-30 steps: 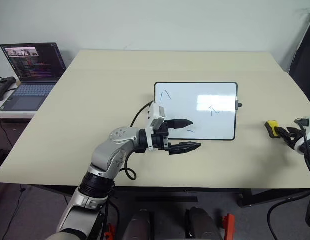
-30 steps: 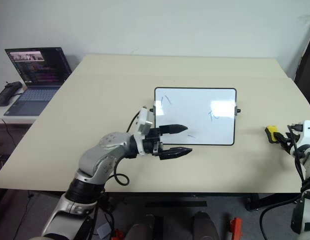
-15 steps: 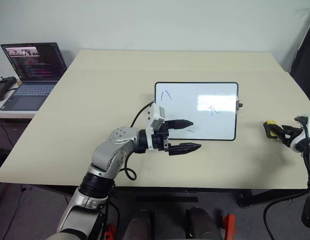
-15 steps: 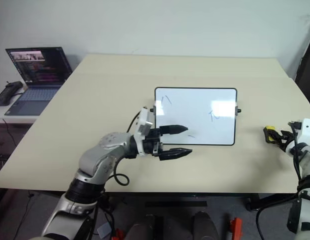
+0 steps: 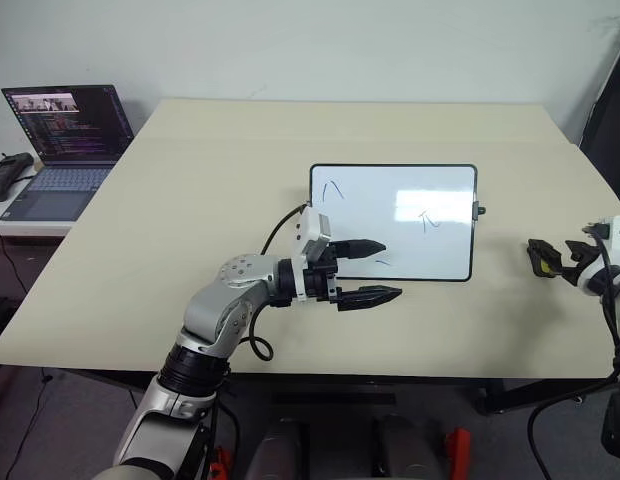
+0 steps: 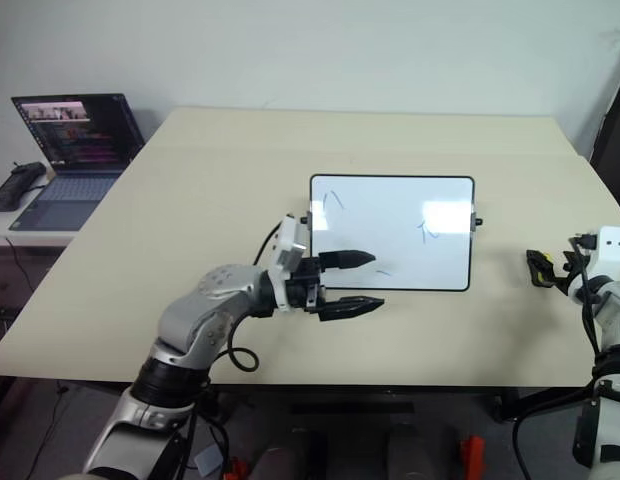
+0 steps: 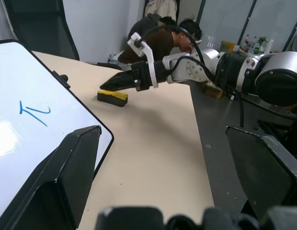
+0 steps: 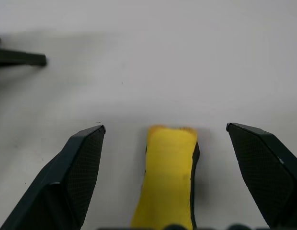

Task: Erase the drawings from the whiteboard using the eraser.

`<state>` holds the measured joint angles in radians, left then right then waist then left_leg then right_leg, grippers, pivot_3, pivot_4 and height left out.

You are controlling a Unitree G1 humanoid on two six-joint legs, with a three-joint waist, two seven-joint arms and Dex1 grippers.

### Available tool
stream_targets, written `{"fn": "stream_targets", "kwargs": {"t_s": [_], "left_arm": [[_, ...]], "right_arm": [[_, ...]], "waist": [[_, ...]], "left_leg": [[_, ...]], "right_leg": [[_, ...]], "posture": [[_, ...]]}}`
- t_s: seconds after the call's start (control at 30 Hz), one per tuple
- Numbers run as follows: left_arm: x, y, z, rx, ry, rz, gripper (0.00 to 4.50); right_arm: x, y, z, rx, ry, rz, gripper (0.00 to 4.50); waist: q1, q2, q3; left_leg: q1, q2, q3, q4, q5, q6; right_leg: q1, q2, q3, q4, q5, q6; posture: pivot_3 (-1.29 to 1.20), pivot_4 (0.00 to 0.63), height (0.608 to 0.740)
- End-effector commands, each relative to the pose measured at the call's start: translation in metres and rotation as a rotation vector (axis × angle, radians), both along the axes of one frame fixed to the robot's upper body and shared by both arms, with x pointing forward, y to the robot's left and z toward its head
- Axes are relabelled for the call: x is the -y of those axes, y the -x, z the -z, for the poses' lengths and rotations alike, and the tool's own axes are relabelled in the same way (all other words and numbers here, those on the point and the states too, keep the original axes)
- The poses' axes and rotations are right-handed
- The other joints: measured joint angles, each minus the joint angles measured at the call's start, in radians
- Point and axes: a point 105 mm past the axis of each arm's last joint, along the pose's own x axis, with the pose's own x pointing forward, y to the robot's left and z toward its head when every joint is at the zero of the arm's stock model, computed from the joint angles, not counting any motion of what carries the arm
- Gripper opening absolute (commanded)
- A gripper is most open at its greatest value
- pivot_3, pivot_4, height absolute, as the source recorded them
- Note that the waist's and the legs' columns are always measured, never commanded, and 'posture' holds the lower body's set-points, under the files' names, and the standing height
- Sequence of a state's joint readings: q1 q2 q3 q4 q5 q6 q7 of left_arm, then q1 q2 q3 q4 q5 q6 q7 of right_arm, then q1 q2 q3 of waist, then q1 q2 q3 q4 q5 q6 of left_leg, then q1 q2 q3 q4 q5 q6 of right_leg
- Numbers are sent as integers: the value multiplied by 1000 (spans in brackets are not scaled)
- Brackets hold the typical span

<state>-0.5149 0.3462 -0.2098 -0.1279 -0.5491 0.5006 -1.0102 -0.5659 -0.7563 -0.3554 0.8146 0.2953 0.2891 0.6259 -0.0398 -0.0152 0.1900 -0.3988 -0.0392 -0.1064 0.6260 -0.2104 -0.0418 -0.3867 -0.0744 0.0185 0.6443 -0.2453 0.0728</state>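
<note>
Clearly the pick-up comes first: the small bright yellow oblong eraser [image 8: 168,177] lies on the beige table [image 5: 190,200] well to the right of the glossy white rectangular whiteboard [image 5: 393,221], between the widely spread black fingers of the right gripper [image 8: 173,139], neither of which touches it. The next move, I judge, is to close those fingers squarely on the block's long sides, lift it and carry it left to the thin blue marker drawings [image 5: 428,219]. The left gripper [image 5: 373,270] hangs over the board's near left corner, fingers apart and empty.
</note>
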Motion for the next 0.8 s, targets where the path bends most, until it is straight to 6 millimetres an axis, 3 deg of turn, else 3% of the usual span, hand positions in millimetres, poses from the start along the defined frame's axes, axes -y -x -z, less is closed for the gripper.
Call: {"fn": "stream_targets", "kwargs": {"t_s": [0.03, 0.67, 0.8], "left_arm": [[3, 5, -8, 36, 13, 11, 4500], [4, 7, -5, 31, 9, 9, 4500], [4, 7, -5, 31, 9, 9, 4500]], "right_arm": [[-1, -1, 1, 2, 27, -1, 4447], [2, 4, 11, -28, 34, 18, 4447], [4, 5, 11, -28, 33, 35, 3202]], "waist": [[0, 0, 0], [0, 0, 0], [0, 0, 0]], "left_leg": [[0, 0, 0, 0, 0, 0], [0, 0, 0, 0, 0, 0], [0, 0, 0, 0, 0, 0]], "right_leg": [[0, 0, 0, 0, 0, 0], [0, 0, 0, 0, 0, 0], [0, 0, 0, 0, 0, 0]], "posture": [[0, 150, 740], [0, 150, 740], [0, 150, 740]]}}
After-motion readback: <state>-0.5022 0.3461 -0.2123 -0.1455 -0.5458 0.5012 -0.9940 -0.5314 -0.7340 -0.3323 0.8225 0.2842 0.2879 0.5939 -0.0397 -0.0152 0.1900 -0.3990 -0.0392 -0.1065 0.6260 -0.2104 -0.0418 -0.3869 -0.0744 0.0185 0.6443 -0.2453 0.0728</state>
